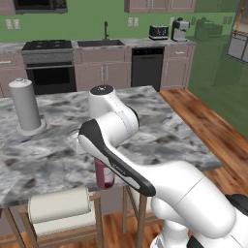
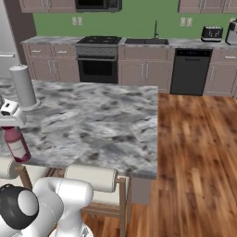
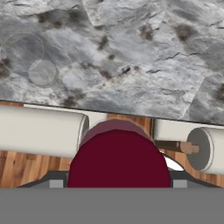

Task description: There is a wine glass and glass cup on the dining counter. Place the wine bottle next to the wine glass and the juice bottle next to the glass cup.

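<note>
My gripper [image 2: 10,121] is shut on the juice bottle [image 1: 104,177], a small dark red bottle with a paler label band [image 2: 17,147]. It hangs upright at the front edge of the dining counter [image 1: 160,131], over the stools. From the hand view its round maroon cap [image 3: 118,159] sits just outside the counter edge [image 3: 131,114]. On the stone, up and to the left, a clear glass [image 3: 27,59] shows as two faint rings. I cannot tell whether it is the wine glass or the glass cup. The wine bottle is out of view.
A grey paper-towel roll [image 1: 25,106] stands on the counter's far left. Cushioned wooden stools [image 1: 60,208] sit under the front edge below the bottle. Wooden floor [image 2: 199,152] lies to the right of the counter. Stove, sink and dishwasher [image 1: 147,68] line the back wall.
</note>
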